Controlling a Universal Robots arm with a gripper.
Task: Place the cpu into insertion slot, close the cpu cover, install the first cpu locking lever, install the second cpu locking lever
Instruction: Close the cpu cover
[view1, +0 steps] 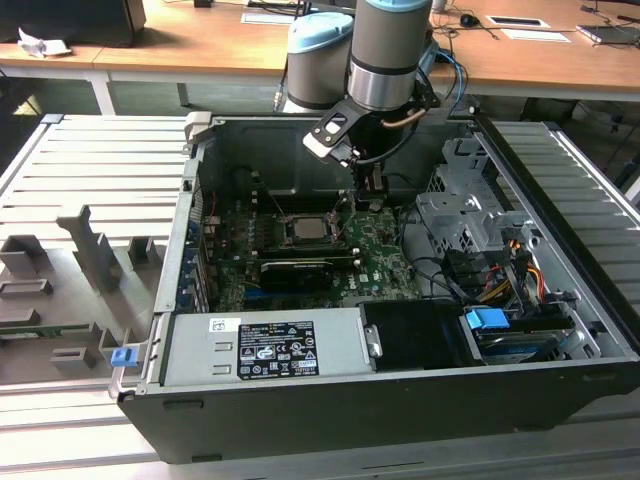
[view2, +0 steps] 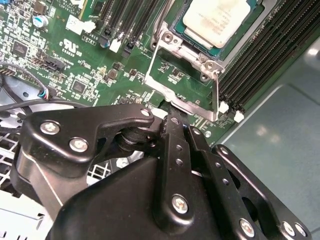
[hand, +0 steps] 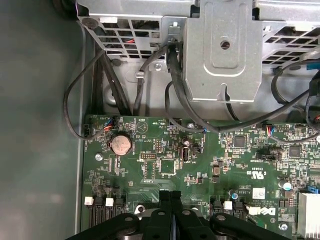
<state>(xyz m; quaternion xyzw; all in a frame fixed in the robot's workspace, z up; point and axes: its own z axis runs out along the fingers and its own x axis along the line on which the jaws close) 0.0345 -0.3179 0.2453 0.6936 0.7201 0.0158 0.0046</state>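
Note:
The cpu (view2: 216, 20), a pale square chip, lies flat in the insertion slot (view2: 178, 27) on the green motherboard; the exterior view shows the cpu (view1: 305, 228) mid-board. The cpu cover (view2: 182, 102), a silver frame with a wide window, stands swung open off the slot toward me. My gripper (view2: 171, 122) is shut, with its black fingertips pressed together right at the cover's free edge. In the first wrist view the gripper (hand: 170, 196) hangs low over the board. In the exterior view the gripper (view1: 371, 197) is just to the exterior view's right of the slot.
Inside the open computer case sit a black expansion card (view1: 295, 272), a power supply (view1: 270, 345) and a metal drive cage (view1: 470, 220) with cables. Black memory slots (view2: 255, 60) run beside the socket. A grey fixture tray (view1: 80, 270) lies at the exterior view's left.

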